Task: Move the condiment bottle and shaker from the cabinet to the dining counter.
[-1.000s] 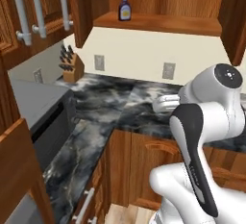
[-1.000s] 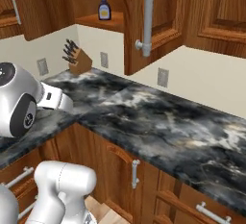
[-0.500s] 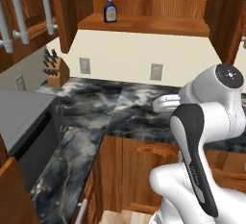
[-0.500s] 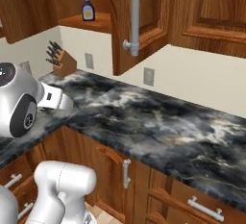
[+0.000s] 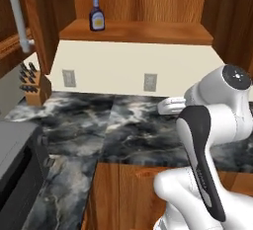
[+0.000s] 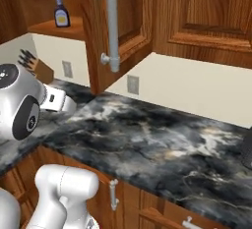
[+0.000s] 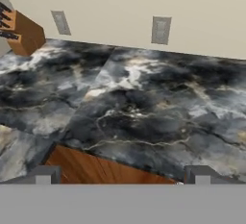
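Note:
The condiment bottle, dark brown with a pale cap and a yellowish label, stands upright at the left end of the open cabinet's wooden shelf. In the right base view the condiment bottle sits left of the swung-out cabinet door. My gripper hangs open and empty over the front edge of the marbled wall counter, well below the shelf and to its right. The shaker and the dining counter are out of view.
A wooden knife block stands at the counter's left end by the wall. Two wall outlets sit above the counter. The open door's grey bar handle juts out over it. A dark appliance fills the lower left.
The base has driven on, so the whole scene has shifted left and grown larger in both base views. The arm's pose is unchanged and the gripper stays open.

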